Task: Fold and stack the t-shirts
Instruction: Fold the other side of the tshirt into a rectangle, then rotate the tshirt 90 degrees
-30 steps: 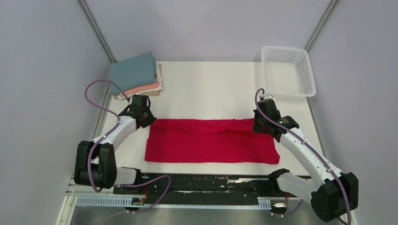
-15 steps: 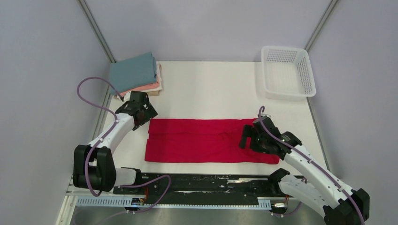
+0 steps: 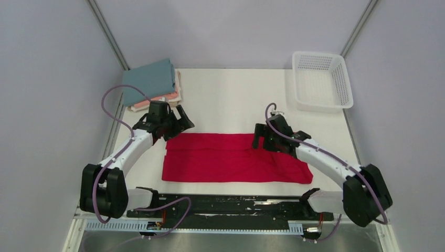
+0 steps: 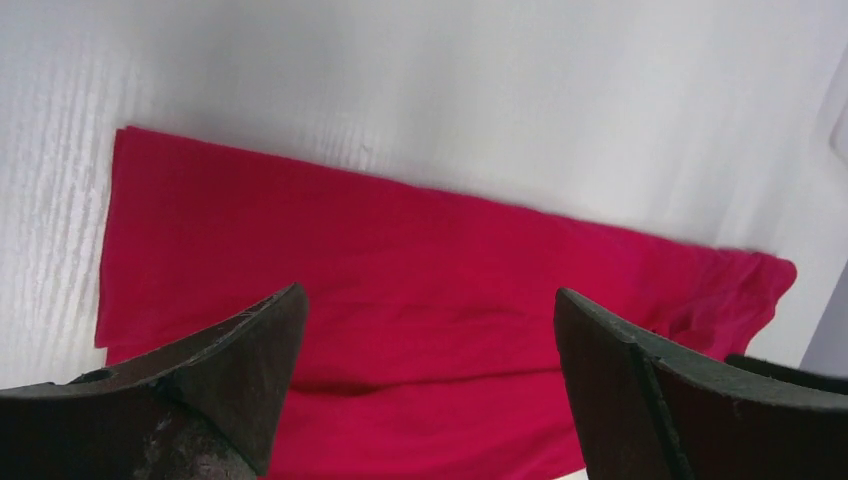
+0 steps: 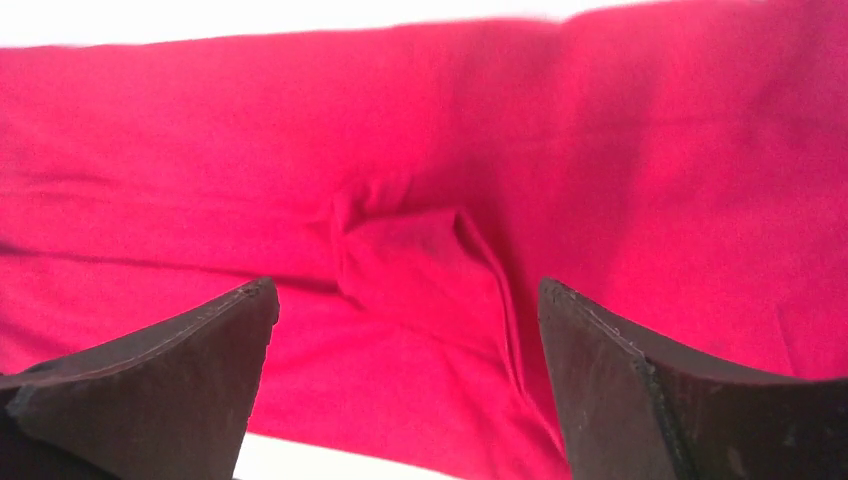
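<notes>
The crimson-red t-shirt (image 3: 231,157) lies flat as a long folded band near the table's front, and it also fills the left wrist view (image 4: 420,230) and the right wrist view (image 5: 600,150). My left gripper (image 3: 184,118) hovers open over its far left corner, nothing between the fingers (image 4: 428,293). My right gripper (image 3: 256,137) is open above the far edge right of centre, over a small crease (image 5: 407,285). A folded stack sits at the back left: teal-blue t-shirt (image 3: 149,81) on top, salmon-pink (image 3: 157,100) and cream (image 3: 179,86) edges below.
A white mesh basket (image 3: 320,79) stands at the back right corner. Bare white table (image 3: 231,100) lies between the stack and the basket. Grey walls close in on both sides.
Both grippers have opened and let go of the red shirt's far edge. The right arm swung left toward the shirt's middle; the left gripper shifted slightly right.
</notes>
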`<state>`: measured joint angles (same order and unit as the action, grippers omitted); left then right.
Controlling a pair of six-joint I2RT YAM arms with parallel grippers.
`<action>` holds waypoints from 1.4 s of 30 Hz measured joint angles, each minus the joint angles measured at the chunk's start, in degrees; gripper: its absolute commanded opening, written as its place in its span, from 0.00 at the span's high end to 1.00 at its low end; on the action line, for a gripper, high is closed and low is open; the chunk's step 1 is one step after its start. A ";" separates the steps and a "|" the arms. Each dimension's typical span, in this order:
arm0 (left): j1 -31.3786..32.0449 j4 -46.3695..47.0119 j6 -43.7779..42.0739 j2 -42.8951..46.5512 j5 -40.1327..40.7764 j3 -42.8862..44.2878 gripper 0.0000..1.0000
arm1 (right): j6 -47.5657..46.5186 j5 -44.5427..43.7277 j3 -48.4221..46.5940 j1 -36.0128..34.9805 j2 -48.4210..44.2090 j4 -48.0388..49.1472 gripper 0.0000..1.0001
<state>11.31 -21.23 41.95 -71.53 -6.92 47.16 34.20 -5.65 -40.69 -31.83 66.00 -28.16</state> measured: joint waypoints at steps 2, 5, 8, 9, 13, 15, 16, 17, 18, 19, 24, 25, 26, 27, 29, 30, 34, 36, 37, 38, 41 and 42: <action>0.15 0.85 -0.13 -1.86 -1.97 -1.09 0.00 | -1.49 -0.22 -2.34 0.00 7.21 1.86 0.00; 0.15 0.70 -0.17 -2.43 -2.27 -2.08 0.00 | -2.71 0.94 -4.42 -0.83 13.38 3.34 0.00; 0.15 0.90 -0.37 -2.43 -1.77 -2.10 0.00 | -3.54 1.99 -4.61 -4.74 14.78 3.48 0.00; 0.15 0.79 -0.39 -2.43 -1.44 -2.10 0.00 | -3.67 2.69 -4.61 -7.15 14.36 3.28 0.00; 0.15 0.48 -0.87 -2.67 -0.33 -1.86 0.00 | -2.99 7.32 -2.23 -15.26 7.58 2.01 0.00; 0.15 0.26 -1.03 -3.21 -0.02 -1.44 0.00 | -1.46 9.60 0.17 -18.62 0.52 0.50 0.00; 0.15 0.11 -1.11 -3.63 -0.09 -1.07 0.00 | -0.37 9.90 1.29 -19.32 -3.17 -0.11 0.00; 0.15 0.11 -1.18 -4.02 -0.20 -0.72 0.00 | 1.11 9.35 2.36 -19.47 -6.64 -0.61 0.00; 0.15 0.22 -1.22 -4.35 -0.59 -0.46 0.00 | 2.97 8.15 3.48 -19.23 -10.01 -1.31 0.00; 0.22 0.31 -1.22 -4.70 -1.14 -0.13 0.00 | 4.68 7.02 4.33 -18.78 -12.20 -1.90 0.00; 2.84 0.94 -2.05 -7.87 -3.87 2.23 0.00 | 13.57 4.55 11.15 -9.64 -16.85 -4.22 0.00; 3.91 1.40 -2.32 -8.81 -4.55 2.58 0.00 | 14.88 4.59 13.05 -7.02 -16.50 -4.68 0.00; 5.07 2.10 -2.49 -9.90 -5.38 2.73 0.00 | 15.78 4.59 14.75 -4.74 -16.06 -5.25 0.00; 5.92 2.62 -2.56 -11.04 -6.12 2.73 0.00 | 16.46 4.55 16.41 -2.47 -15.58 -5.92 0.00; 7.26 3.93 -2.58 -13.22 -7.61 2.45 0.00 | 17.07 5.16 17.07 0.74 -14.78 -5.29 0.00; 7.65 4.46 -2.58 -14.12 -8.17 2.14 0.00 | 16.63 5.07 17.05 2.08 -14.12 -3.93 0.00; 7.87 6.58 -1.97 -17.20 -9.27 -1.09 0.00 | 14.21 6.19 13.81 6.49 -5.25 0.79 0.00; 7.67 7.93 -0.90 -16.63 -9.92 -1.88 0.00 | 11.96 5.97 9.77 8.66 2.03 3.78 0.00; 7.72 8.59 -0.26 -16.24 -9.66 -2.47 0.00 | 10.49 5.79 6.99 9.73 6.03 5.40 0.00; 7.78 8.92 0.72 -15.56 -9.05 -3.10 0.00 | 8.96 5.62 4.31 10.49 9.75 6.62 0.00; 10.80 7.32 5.46 -11.08 -4.66 -6.32 0.00 | 3.32 5.11 -6.84 12.35 22.77 9.68 0.00; 12.70 6.40 6.88 -9.44 -3.19 -7.30 0.00 | 1.40 5.07 -11.30 12.74 27.15 10.05 0.00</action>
<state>24.01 -14.83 48.84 -80.97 -10.11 39.86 35.59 -0.58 -51.99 -19.09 93.14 -18.11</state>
